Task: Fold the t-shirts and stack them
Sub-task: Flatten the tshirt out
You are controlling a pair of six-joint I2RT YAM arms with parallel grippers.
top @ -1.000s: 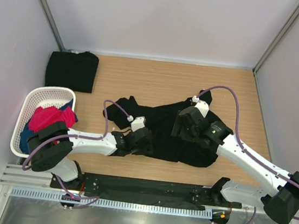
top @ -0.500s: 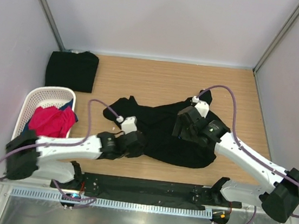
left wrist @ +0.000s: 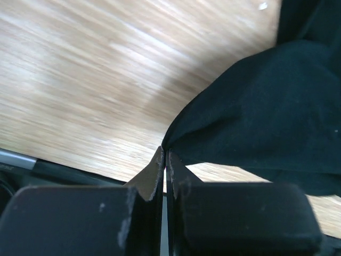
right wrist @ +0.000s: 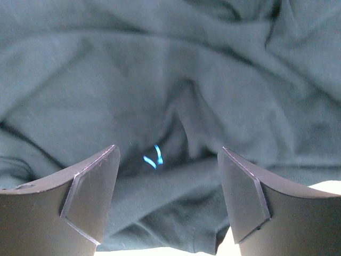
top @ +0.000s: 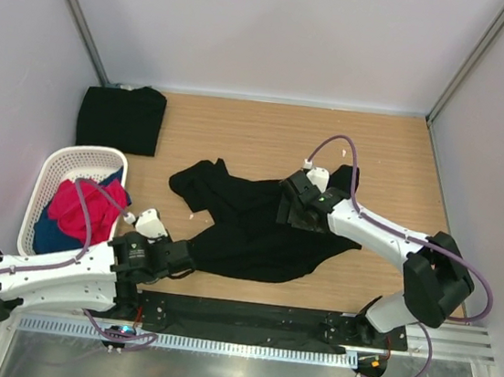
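So the crumpled black t-shirt (top: 256,230) is sprawled across the middle of the wooden table (top: 240,132), all bunched and wrinkly, nowhere near flat; a second one, the folded black t-shirt (top: 121,118), sits in the far left corner, well apart from the mess.

The left arm reaches low along the near edge, and the left fingers (top: 184,262) are at the near-left corner of the crumpled shirt; in the left wrist view the left fingers (left wrist: 152,176) are pressed tight together with a bit of the shirt's edge pinched right at the tips; the cloth fans out from there toward the upper right, with bare table off to the left.

The right arm comes in from the right side, and the right fingers (top: 287,213) are over the far-right part of the same shirt; the right wrist view shows the right fingers (right wrist: 90,186) spread wide apart over rumpled cloth, with a fold running down the middle and a tiny blue glint (right wrist: 153,156) on it; can't tell whether the tips actually touch the fabric.

Over at the left edge there's the white mesh basket (top: 80,150), with a red-pink garment (top: 85,203) on top and a blue garment (top: 46,237) under it; the basket sits apart from both black shirts.
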